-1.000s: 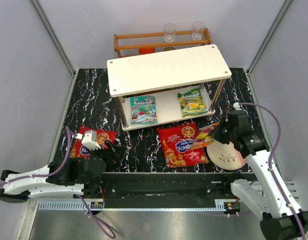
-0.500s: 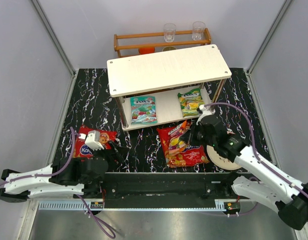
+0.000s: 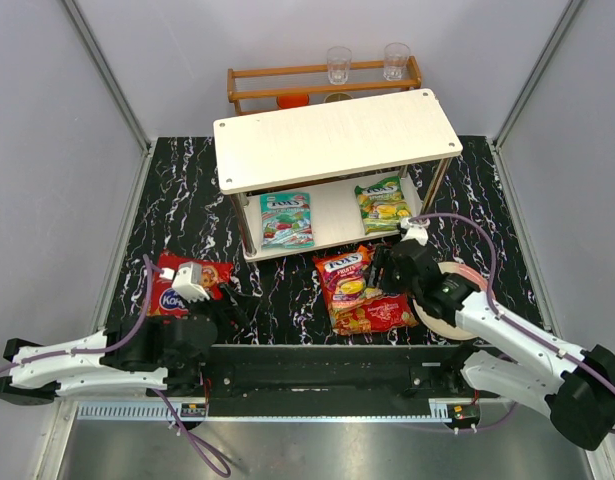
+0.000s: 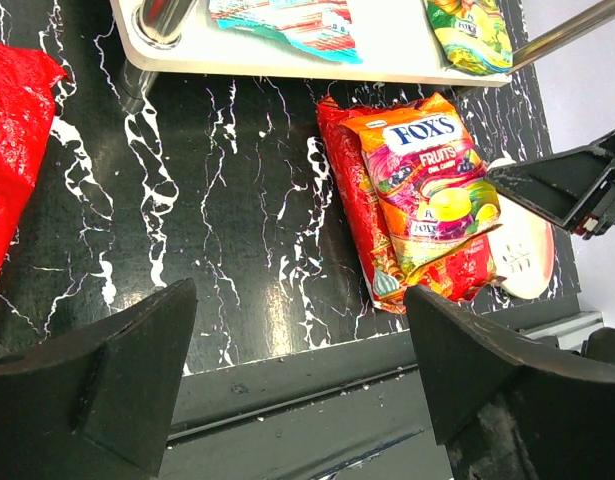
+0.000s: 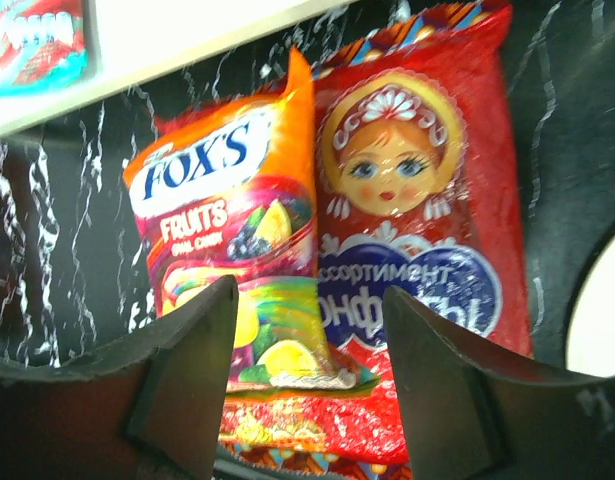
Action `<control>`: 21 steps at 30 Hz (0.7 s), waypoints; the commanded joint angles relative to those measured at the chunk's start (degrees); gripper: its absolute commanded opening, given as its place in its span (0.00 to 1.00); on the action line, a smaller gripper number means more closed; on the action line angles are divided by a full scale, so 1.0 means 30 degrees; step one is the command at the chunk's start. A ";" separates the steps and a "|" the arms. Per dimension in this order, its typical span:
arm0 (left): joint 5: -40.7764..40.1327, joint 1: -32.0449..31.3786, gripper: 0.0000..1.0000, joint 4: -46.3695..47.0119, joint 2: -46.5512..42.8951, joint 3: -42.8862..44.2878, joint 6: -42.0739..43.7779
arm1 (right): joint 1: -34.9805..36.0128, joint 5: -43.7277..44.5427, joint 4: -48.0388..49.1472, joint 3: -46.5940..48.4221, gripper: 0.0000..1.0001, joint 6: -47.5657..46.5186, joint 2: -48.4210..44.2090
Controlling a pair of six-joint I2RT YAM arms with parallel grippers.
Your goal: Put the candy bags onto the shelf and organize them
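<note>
**Sweets in two places**

Nearest, the left claw (image 4: 297,300) gapes wide and empty over the black, white-veined desk (image 3: 187,200), just beside one glossy large red bag (image 3: 165,275) at near left. The right claw (image 5: 307,300) is parted as well, gripping nothing, above the crinkly red-orange bag (image 3: 347,280). That bag lies flat atop the second large red bag (image 3: 382,312). A round plate (image 4: 522,260) sits to their right. Farther back, the white shelf (image 3: 337,140) holds the teal bag (image 3: 286,220) and green-yellow bag (image 3: 384,205) on its lower board. Beyond, a wooden rack (image 3: 322,85) carries clear glasses (image 3: 338,64).

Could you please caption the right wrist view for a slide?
Open right gripper over an orange Fox's Fruits bag atop a red doll-print bag.
</note>
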 commanded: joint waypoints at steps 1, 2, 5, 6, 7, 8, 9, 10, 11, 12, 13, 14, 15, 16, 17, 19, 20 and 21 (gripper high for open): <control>0.0126 0.0019 0.89 0.1224 0.0009 -0.0056 0.0421 | 0.0037 0.3877 -0.0328 0.0387 0.69 0.0053 -0.1008; 0.0155 0.0048 0.88 0.1224 0.0126 0.0003 0.0450 | 0.0037 0.4055 -0.0447 0.0416 0.70 0.0345 -0.1155; 0.0097 0.0049 0.89 0.1428 0.0360 0.0062 0.0713 | 0.0037 0.3913 -0.0189 -0.0284 0.70 0.2860 -0.2004; 0.0126 0.0049 0.89 0.1661 0.0448 0.0091 0.0859 | 0.0008 0.3156 -0.0040 -0.0983 0.68 0.4404 -0.2268; 0.0097 0.0020 0.89 0.1750 0.0507 0.0091 0.0977 | 0.0037 0.2887 0.0078 -0.1338 0.66 0.5261 -0.2821; 0.0126 0.0048 0.89 0.1838 0.0595 0.0120 0.1123 | 0.0095 0.2681 0.0427 -0.1718 0.63 0.6024 -0.3117; 0.0155 0.0049 0.89 0.1955 0.0537 0.0120 0.1182 | 0.0647 0.2998 0.0576 -0.2447 0.61 0.7394 -0.3468; 0.0184 0.0049 0.89 0.2072 0.0537 0.0120 0.1328 | 0.1116 0.3582 0.0519 -0.2715 0.61 0.8133 -0.4196; 0.0272 0.0020 0.89 0.2102 0.0450 0.0149 0.1533 | 0.1701 0.4400 -0.0003 -0.2863 0.61 0.8837 -0.4523; 0.0302 0.0048 0.89 0.2132 0.0391 0.0150 0.1622 | 0.2548 0.6322 -0.0502 -0.2836 0.62 1.0033 -0.4787; 0.0331 0.0020 0.89 0.2161 0.0332 0.0150 0.1681 | 0.4007 0.7327 -0.1116 -0.2632 0.64 1.0712 -0.4993; 0.0360 0.0048 0.89 0.2132 0.0187 0.0150 0.1797 | 0.4862 0.8237 -0.2398 -0.2340 0.64 1.1299 -0.4908; 0.0360 0.0020 0.89 0.2103 0.0127 0.0121 0.1885 | 0.5625 0.9812 -0.3078 -0.1612 0.66 1.2465 -0.4733; 0.0360 0.0048 0.89 0.2161 0.0011 0.0091 0.1915 | 0.7170 1.0495 -0.4216 -0.1170 0.71 1.3143 -0.4035; 0.0360 0.0020 0.89 0.2161 -0.0135 0.0033 0.1915 | 0.7881 1.1053 -0.4459 -0.0759 0.73 1.3672 -0.3535; 0.0389 0.0020 0.89 0.2190 -0.0225 -0.0026 0.1945 | 0.9258 1.2431 -0.4840 0.0354 0.75 1.4816 -0.1930; 0.0419 0.0048 0.89 0.2191 -0.0312 -0.0026 0.1945 | 1.0310 1.3131 -0.4959 0.0909 0.77 1.5342 -0.1339; 0.0448 0.0049 0.89 0.2191 -0.0342 -0.0026 0.1916 | 1.0755 1.3457 -0.5076 0.1118 0.77 1.6450 -0.0840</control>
